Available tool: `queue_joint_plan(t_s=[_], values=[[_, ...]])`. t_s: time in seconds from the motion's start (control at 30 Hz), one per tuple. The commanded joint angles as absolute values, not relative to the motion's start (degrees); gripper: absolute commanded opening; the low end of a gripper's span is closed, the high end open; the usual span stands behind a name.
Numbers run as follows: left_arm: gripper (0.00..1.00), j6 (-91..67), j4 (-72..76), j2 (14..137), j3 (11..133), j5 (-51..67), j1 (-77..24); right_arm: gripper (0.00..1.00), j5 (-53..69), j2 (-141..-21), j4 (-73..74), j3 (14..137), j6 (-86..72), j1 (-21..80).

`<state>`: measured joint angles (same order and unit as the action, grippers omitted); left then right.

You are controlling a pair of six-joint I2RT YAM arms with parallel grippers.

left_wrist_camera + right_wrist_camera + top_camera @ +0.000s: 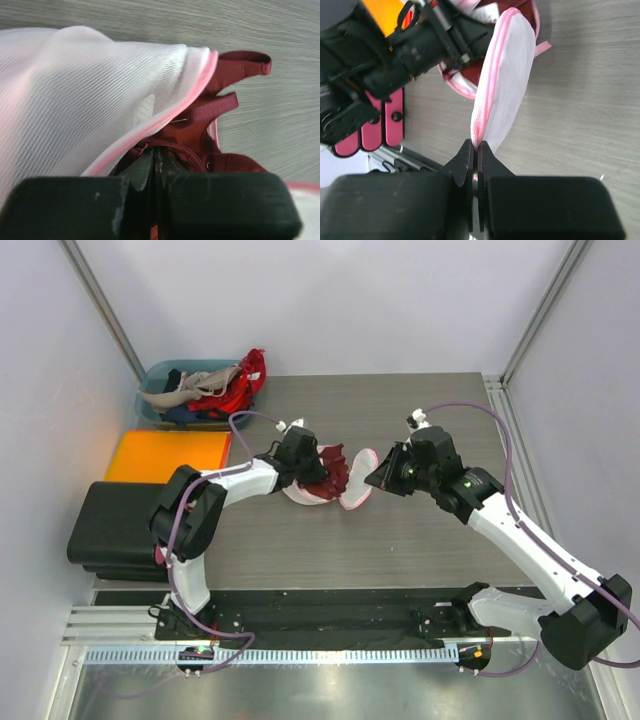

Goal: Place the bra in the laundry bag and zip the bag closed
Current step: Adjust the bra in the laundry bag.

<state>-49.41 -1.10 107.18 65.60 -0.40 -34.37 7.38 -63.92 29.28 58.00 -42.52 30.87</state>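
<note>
Maroon bra (235, 105) in closed left hand (155, 155), opposite closed right hand (475, 147) on rim of laundry bag (505, 85).

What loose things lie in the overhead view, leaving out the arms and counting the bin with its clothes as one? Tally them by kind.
Laundry bag: 1
Bra: 1
Teal bin: 1
Orange board: 1
Black case: 1
Total: 5

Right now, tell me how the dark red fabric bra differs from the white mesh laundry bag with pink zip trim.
The dark red bra is opaque, with straps; the white mesh laundry bag is sheer, pink-edged. The bra sits partly inside, straps poking out; the bag is unzipped. Both are soft cloth, each pinched by shut jaws.
</note>
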Motion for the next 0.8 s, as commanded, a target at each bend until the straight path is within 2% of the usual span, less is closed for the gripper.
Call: queue_joint_plan(t_s=[0.0, 0.3, 0.5, 0.67, 0.73, 0.77], values=[[0.00, -50.3, -2.7, 109.8, 66.1, -2.1, -34.4, 0.01, 6.9, -62.7, 32.5, 66.7, -42.7, 32.3], [0.00, -50.5, -1.1, 105.7, 63.5, -1.8, -35.9, 0.01, 5.1, -72.1, 35.1, 85.8, -36.8, 32.9], [0.00, -50.4, -1.6, 108.3, 64.9, -2.0, -37.4, 0.01, 4.0, -73.5, 37.3, 91.8, -34.3, 33.4], [0.00, -48.9, -1.8, 105.6, 64.9, -0.4, -37.4, 0.01, 3.2, -71.2, 41.0, 88.4, -32.2, 33.4], [0.03, -48.1, -3.0, 101.7, 65.2, -0.2, -37.4, 0.01, 4.1, -67.9, 40.9, 81.3, -31.3, 33.4], [0.09, -47.6, -3.6, 100.4, 65.9, -0.2, -37.4, 0.01, 4.7, -66.7, 40.9, 78.9, -30.6, 33.4]])
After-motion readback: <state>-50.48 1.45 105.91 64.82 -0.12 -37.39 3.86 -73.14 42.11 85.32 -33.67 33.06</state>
